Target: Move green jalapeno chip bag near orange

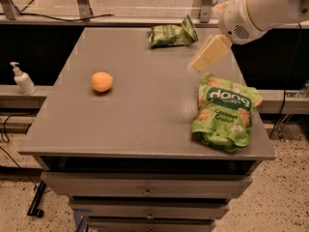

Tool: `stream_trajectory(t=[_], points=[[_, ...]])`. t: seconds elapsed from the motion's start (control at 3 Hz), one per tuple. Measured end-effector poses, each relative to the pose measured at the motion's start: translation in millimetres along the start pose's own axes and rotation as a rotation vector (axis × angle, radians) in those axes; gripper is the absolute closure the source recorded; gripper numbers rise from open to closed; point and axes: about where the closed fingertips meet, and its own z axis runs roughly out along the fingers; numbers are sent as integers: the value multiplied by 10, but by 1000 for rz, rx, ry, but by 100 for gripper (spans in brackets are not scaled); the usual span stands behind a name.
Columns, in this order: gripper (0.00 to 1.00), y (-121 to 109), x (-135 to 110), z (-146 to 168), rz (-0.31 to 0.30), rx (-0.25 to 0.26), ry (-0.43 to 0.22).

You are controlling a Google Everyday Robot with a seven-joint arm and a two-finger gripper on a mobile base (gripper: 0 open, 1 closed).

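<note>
The green jalapeno chip bag [173, 33] is a small olive-green crinkled bag lying at the far edge of the grey table, right of centre. The orange [102, 81] sits on the left half of the table. My gripper [196, 65] hangs from the white arm at the upper right, above the table. It is in front of and to the right of the chip bag, apart from it, and just above the big bright-green pouch. Nothing shows in it.
A large bright-green "dang Coconut Crunch" pouch [225, 111] lies at the table's right front. The grey table [140, 115] has drawers below. A white pump bottle [21, 79] stands on a ledge to the left.
</note>
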Motion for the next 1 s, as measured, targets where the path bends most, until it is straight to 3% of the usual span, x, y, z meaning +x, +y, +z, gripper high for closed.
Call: stream_trajectory(t=[0.33,0.67,1.0], points=[[0,-75,21,132,42,32,-30],[0,-371,-84,553,84,80,-90],[0,-662,-100,1066,131,100,-106]])
